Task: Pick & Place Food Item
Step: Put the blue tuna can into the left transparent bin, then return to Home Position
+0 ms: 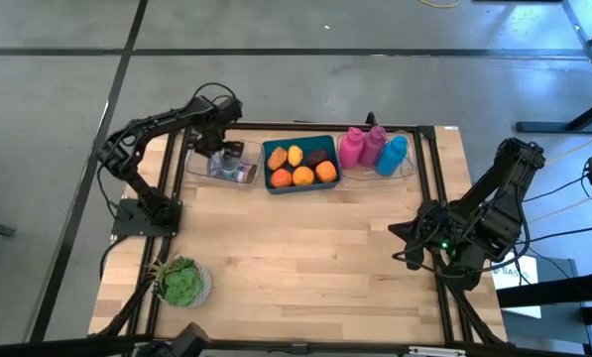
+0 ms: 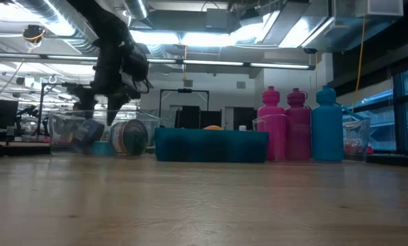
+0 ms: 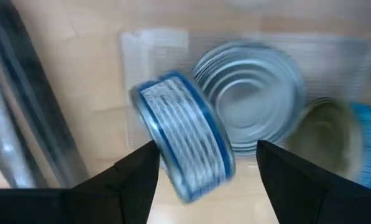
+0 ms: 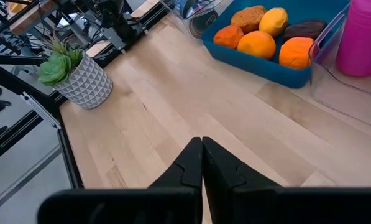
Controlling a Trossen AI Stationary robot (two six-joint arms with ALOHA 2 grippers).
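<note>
Blue-striped can (image 3: 184, 140) between spread left tool (image 3: 207, 171) fingers, cans crowding clear bin (image 1: 198, 167).

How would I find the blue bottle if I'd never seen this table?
Look along the far edge of the wooden table, past the teal tray of food. Beside it sits a clear bin holding three bottles in a row. The blue bottle stands at the end; its neighbours are pink.

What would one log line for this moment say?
left gripper: open over cans in clear bin | right gripper: shut, idle above table
</note>
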